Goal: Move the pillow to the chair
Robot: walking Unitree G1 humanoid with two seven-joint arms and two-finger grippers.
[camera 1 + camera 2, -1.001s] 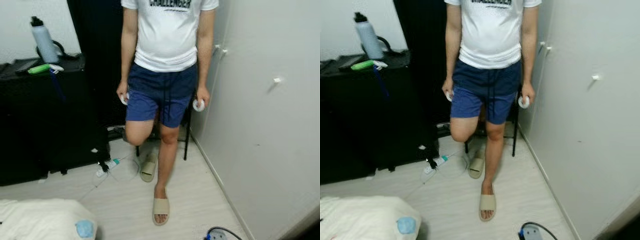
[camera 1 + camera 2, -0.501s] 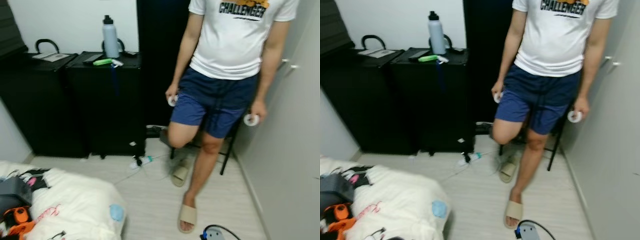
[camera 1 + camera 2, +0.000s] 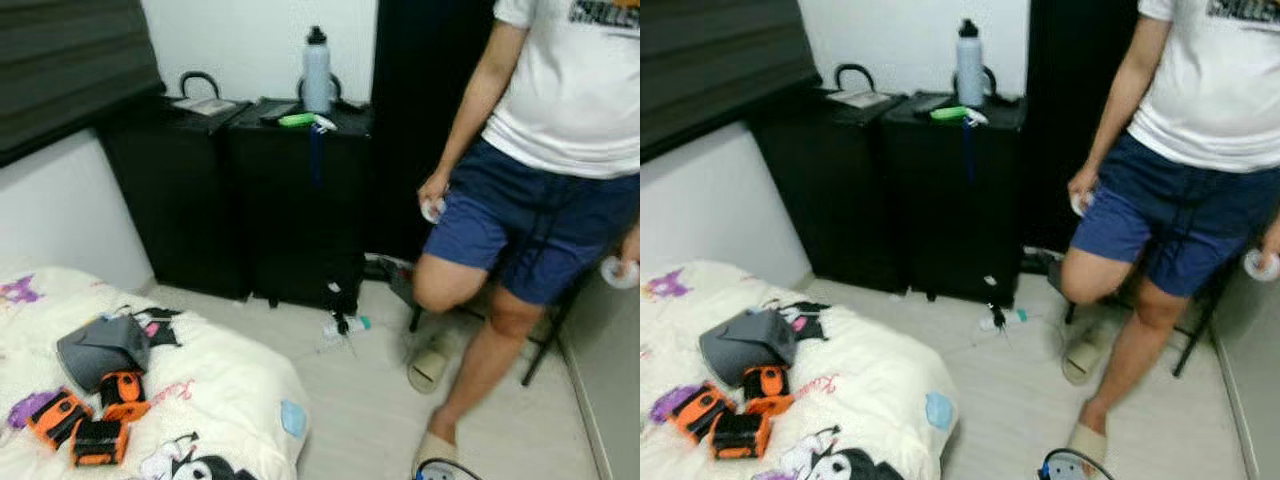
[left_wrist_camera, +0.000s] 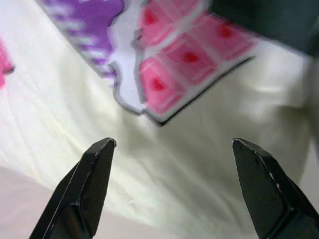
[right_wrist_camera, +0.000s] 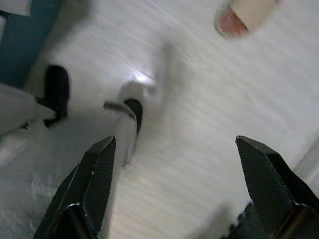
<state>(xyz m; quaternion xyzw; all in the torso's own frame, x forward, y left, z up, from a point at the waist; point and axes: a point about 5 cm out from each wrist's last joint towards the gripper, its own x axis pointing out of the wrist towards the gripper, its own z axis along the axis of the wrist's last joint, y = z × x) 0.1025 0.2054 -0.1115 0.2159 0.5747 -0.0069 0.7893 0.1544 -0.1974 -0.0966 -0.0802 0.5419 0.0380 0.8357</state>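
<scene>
Bed w/ printed cover is lying to the robot's left; no clear pillow showing on it, can't tell where it is. Left gripper is hanging wide open over the cover, so nearer arm. Right gripper is hanging open over bare floor. Chair is standing behind the person, far right

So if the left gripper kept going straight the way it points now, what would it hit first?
Most likely the bedding: the left gripper is open, and the cream fabric with its pink and purple print lies straight ahead between the fingers. How far off it is I cannot tell.
</scene>
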